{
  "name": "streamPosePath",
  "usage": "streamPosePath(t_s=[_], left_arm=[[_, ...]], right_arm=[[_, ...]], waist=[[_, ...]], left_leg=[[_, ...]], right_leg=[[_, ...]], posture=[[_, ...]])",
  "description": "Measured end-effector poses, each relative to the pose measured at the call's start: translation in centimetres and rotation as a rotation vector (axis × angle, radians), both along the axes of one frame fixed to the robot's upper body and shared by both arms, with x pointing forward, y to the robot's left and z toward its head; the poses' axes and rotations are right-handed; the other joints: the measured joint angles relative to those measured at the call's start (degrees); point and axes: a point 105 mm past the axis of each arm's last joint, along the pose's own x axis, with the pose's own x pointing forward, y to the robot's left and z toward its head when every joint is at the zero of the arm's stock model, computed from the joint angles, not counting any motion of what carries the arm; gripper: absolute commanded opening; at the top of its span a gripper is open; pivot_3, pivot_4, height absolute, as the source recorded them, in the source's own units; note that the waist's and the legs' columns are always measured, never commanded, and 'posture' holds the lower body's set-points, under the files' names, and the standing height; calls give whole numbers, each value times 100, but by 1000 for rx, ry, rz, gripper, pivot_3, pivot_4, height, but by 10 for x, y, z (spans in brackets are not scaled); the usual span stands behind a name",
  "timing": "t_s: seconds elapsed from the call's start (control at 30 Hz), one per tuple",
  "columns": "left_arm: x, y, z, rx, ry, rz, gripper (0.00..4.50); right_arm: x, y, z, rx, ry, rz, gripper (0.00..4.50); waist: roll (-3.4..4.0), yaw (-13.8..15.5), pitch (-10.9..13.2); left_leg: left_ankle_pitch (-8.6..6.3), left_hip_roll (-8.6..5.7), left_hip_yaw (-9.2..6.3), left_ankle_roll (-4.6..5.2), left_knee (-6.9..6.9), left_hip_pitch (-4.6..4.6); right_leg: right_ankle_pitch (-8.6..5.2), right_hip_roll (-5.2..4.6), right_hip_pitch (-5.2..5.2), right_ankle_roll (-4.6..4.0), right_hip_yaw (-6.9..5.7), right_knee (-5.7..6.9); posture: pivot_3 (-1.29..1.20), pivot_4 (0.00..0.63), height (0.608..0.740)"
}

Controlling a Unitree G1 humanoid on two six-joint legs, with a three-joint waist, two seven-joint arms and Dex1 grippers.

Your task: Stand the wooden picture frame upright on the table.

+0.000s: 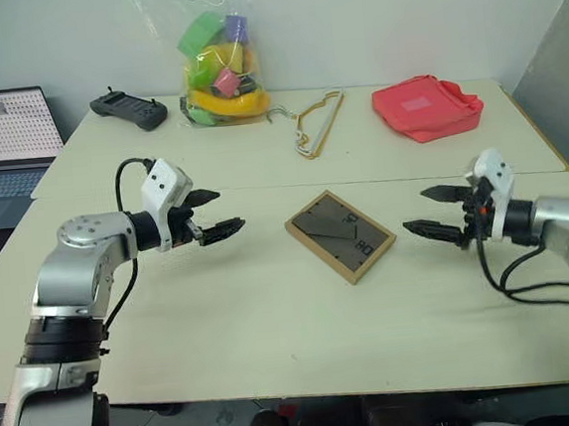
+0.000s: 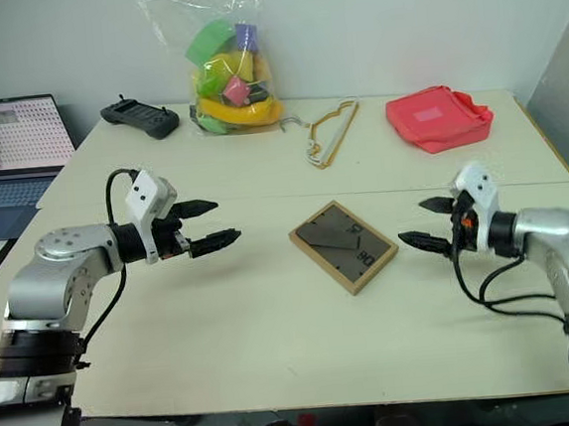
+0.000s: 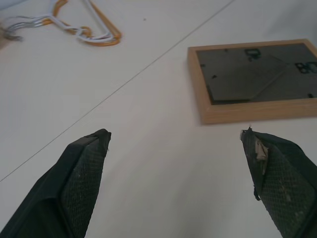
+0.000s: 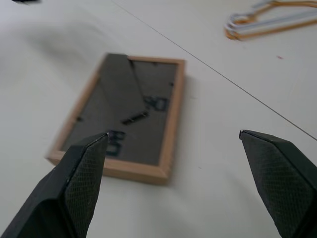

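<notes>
The wooden picture frame [image 1: 340, 235] lies flat, face down, in the middle of the table [image 1: 274, 323], its dark back panel and folded stand facing up. It also shows in the wrist views [image 3: 252, 79] [image 4: 126, 116]. My left gripper [image 1: 215, 212] hovers open to the frame's left, pointing toward it with a clear gap between. On the other side my right gripper [image 1: 436, 210] is open too, aimed at the frame from a short distance. Neither touches the frame, and nothing is between either pair of fingers [image 3: 81, 183] [image 4: 277, 173].
Orange and white clothes hangers [image 1: 319, 123], a red cloth bag [image 1: 425, 107], a clear bag of colourful toys [image 1: 221, 74] and a black controller [image 1: 129, 109] lie along the far side. A laptop [image 1: 4, 143] stands off the table's left end. A seam crosses the tabletop behind the frame.
</notes>
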Motion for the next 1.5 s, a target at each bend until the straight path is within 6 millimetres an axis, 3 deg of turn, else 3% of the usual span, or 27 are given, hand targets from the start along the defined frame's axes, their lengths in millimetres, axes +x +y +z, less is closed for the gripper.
streamPosePath(t_s=[0.27,0.4,0.53,0.67,0.77,0.9,0.97,1.2,1.5], left_arm=[[4,-2,-5,29,-13,-9,4500],[12,-7,-8,-54,-56,63,3812],[10,-16,-42,-69,-22,139,2802],[13,-25,-50,-76,-28,195,2010],[16,-32,-57,-59,-38,249,1328],[11,-59,-84,-61,21,245,384],[10,-67,-88,-63,36,240,18],[2,-99,-96,-61,75,184,6],[-19,-87,-96,45,114,116,6]], right_arm=[[19,-11,-14,-67,18,-41,4469],[38,-16,-32,-113,-12,-138,3719],[55,-14,-51,-138,-33,-227,2591],[63,-11,-60,-162,-60,-261,1678],[69,-1,-67,-166,-83,-261,927],[73,17,-78,-156,-85,-243,0],[74,22,-80,-153,-87,-237,0],[64,41,-85,-124,-59,-175,0],[2,54,-94,-110,88,-25,0]], waist=[[0,8,0],[0,12,0],[0,-16,0],[0,0,0],[-1,-1,-1],[0,0,-1],[0,0,-1],[0,2,-1],[0,-9,-1]], left_leg=[[-11,1,2,19,5,-17],[-11,0,4,19,7,-16],[-10,1,8,18,8,-16],[-10,-1,7,18,11,-15],[-10,-4,9,18,15,-10],[-9,-4,11,17,17,-9],[-9,-3,9,17,17,-9],[-8,-4,8,16,18,-8],[-9,-3,5,17,15,-2]], right_leg=[[0,-8,-5,0,-5,-18],[1,-15,-5,1,-4,-14],[1,-17,-7,1,-1,-9],[1,-18,-7,1,-3,1],[2,-19,-6,2,1,10],[1,-21,-7,1,1,20],[1,-21,-7,1,-1,21],[1,-20,-7,1,0,25],[1,-15,-4,1,1,27]], posture=[[0,150,740],[0,150,740],[0,150,740],[0,150,740],[0,150,740],[0,150,740],[0,150,740],[0,150,740],[0,150,740]])
